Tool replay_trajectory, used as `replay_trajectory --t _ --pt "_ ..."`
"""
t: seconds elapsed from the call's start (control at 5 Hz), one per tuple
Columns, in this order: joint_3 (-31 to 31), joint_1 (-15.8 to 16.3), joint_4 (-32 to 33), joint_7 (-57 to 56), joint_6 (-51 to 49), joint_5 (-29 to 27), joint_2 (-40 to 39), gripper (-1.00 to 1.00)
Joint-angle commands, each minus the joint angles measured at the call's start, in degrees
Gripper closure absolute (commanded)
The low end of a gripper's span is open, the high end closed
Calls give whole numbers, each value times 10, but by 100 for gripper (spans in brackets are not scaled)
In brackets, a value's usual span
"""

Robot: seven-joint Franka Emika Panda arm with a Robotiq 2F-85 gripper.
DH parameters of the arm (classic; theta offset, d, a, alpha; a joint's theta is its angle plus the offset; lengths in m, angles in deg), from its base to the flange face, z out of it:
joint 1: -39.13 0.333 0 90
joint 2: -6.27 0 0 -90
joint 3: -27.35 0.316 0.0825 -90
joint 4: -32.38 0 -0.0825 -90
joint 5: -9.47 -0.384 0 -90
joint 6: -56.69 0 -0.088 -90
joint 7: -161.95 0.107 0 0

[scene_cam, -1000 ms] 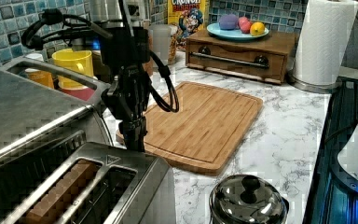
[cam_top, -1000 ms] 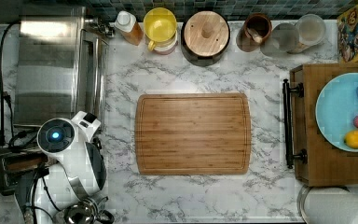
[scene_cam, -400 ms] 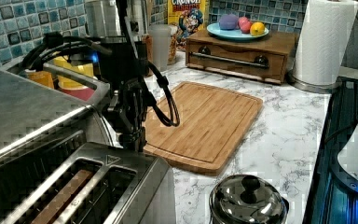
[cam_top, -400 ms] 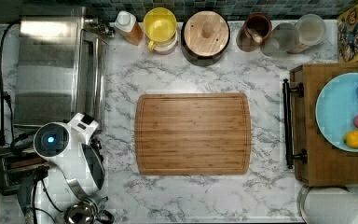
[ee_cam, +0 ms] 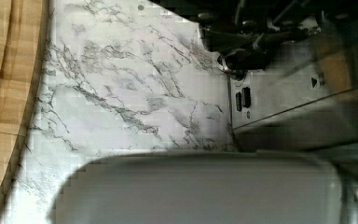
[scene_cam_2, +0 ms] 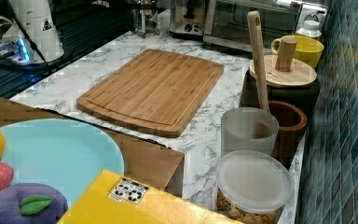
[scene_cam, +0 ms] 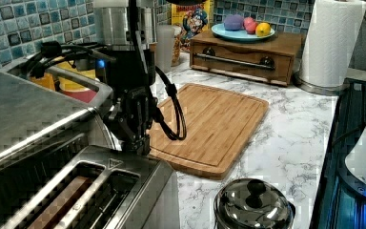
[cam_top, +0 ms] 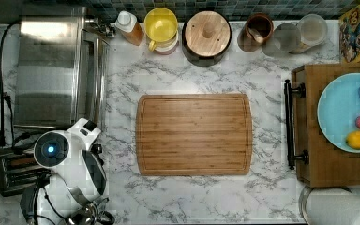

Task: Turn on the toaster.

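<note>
Toaster point(scene_cam: 100, 191) at the counter's end, just beside the big toaster oven point(cam_top: 51, 70), with bread in one of two long slots. Gripper point(scene_cam: 136, 140) just off the toaster's control end, on the side facing the cutting board point(scene_cam: 209, 119), fingertips at the top corner edge. Finger spread: nearly closed. Steel lidded pot point(scene_cam: 252, 207) just off the toaster's control end on the marble. Same toaster, in the top view point(cam_top: 14, 171), beside the oven, partly under the white arm point(cam_top: 75, 164).
</note>
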Motion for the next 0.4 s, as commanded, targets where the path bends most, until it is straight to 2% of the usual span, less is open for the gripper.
replay_trajectory --t 0.2,0.4 --pt "12 104 137 90 53 99 -141 100" --pt "10 95 123 97 10 131 -127 100"
